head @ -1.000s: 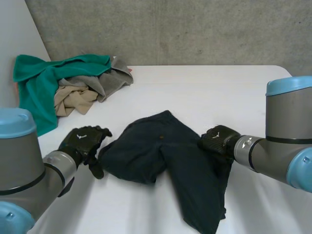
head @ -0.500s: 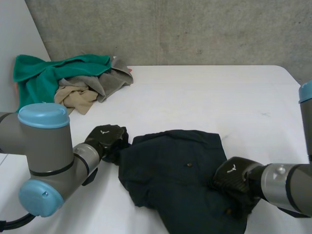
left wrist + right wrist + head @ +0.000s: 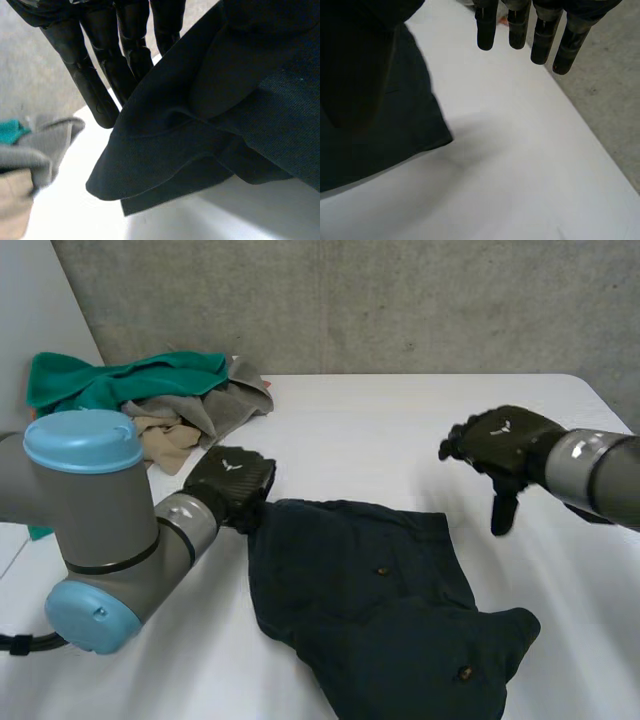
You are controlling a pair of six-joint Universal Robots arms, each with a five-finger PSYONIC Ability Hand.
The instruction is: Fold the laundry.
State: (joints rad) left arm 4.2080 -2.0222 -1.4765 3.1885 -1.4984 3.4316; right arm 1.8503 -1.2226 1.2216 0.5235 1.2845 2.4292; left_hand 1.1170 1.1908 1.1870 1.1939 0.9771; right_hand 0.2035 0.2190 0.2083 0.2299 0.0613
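One dark garment point(image 3: 370, 610) nearest, spread rumpled across the front of the white table point(image 3: 400, 430), with small buttons showing. Bunched in soft folds toward the near right end.

At its far left corner, the left hand point(image 3: 232, 480), clamped on the cloth. In the left wrist view, straight fingers point(image 3: 125, 45) behind the garment point(image 3: 200, 130), its corner pinched against them and drooping in a fold just over the table.

Farther back and to the right, the right hand point(image 3: 500, 443), held above the table, well apart from the garment. Fingers point(image 3: 517, 25) straight and loose in the right wrist view, grasping nothing, with bare table point(image 3: 520, 165) under them and the garment's edge point(image 3: 395, 130) off to the thumb side.

At the far left, a pile point(image 3: 150, 410) of green, grey and beige cloths.
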